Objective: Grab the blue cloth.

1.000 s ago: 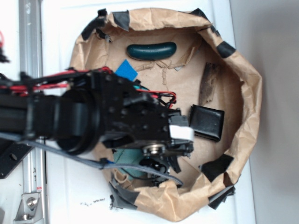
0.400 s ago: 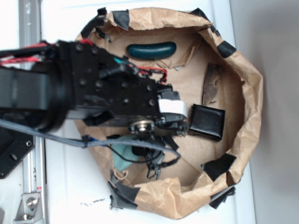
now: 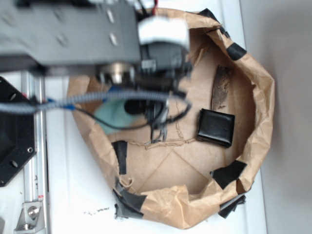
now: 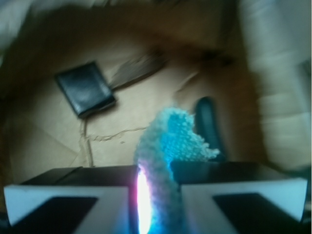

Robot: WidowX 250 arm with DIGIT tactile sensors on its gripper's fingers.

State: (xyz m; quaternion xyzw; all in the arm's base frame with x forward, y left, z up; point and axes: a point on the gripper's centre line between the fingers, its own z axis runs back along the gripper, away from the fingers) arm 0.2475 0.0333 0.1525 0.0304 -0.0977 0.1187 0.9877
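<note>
Already clamped: in the wrist view the gripper has its 2 pads closed on the blue cloth, fabric squeezed into the narrow gap between them and bunching out past the tips in a fuzzy teal clump. The fold sits roughly centred between the pads, not hanging off 1 corner as far as I can tell; glare at the pinch line washes out detail.

Cloth appears lifted off the paper floor, dangling from the jaws. In the exterior view it shows as a pale teal blur under the arm, partly hidden by the cables.

Handling judgement: light, soft, floppy terry, no stiffness, so it will drape and swing. Fuzzy pile gives good friction, slip unlikely, nothing fragile. Best hold is a thick bunched fold, which is about what is pinched here; a thin single edge could pull free.

Beyond the cloth: a dark teal sausage-shaped thing lies just behind it in the wrist view. Further off on the floor, the black square block and next to it a brown bark-like strip, near each other; touching or not is unclear. Crumpled brown paper wall with black tape patches rings everything.
</note>
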